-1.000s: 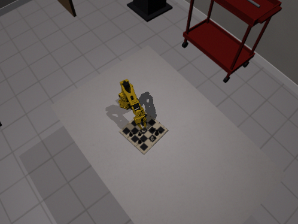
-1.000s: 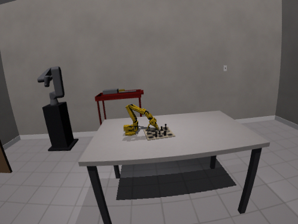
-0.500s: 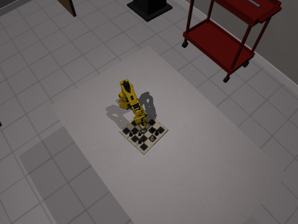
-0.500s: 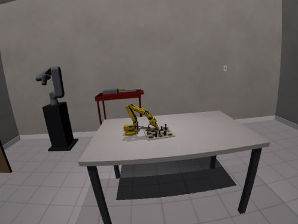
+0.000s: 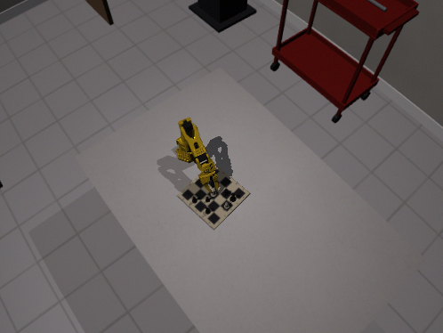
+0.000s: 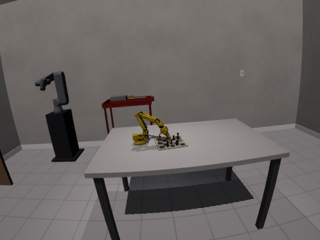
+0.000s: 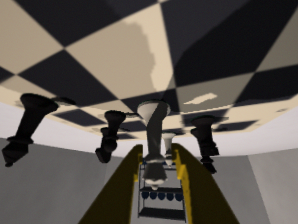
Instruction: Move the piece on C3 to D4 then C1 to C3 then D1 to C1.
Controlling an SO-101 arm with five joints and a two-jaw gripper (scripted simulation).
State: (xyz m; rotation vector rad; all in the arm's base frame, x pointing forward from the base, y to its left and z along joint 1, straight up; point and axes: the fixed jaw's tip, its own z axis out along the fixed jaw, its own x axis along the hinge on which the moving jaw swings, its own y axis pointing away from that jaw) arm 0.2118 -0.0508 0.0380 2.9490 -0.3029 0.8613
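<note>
A white piece (image 7: 153, 127) (image 5: 213, 193) stands upright on the dark centre square, C3. My gripper (image 7: 159, 150) (image 5: 213, 189) (image 6: 169, 138) is low over the board, slightly open, with one finger on each side of that piece. Narrow gaps show beside its neck. The board (image 5: 213, 225) (image 6: 159, 149) carries several other pieces. One dark piece is beyond on the right in the wrist view. The edge letters are too small to read. The arm does not hide C1 and D1 in the top view.
A dark piece (image 7: 27, 122) (image 5: 194, 200) stands at the left, and another dark piece (image 7: 112, 122) (image 5: 207, 199) is closer to the white one. A second white piece (image 5: 227, 205) (image 7: 169, 142) stands behind. The board lies on the grey table (image 5: 285, 223) (image 6: 225, 147).
</note>
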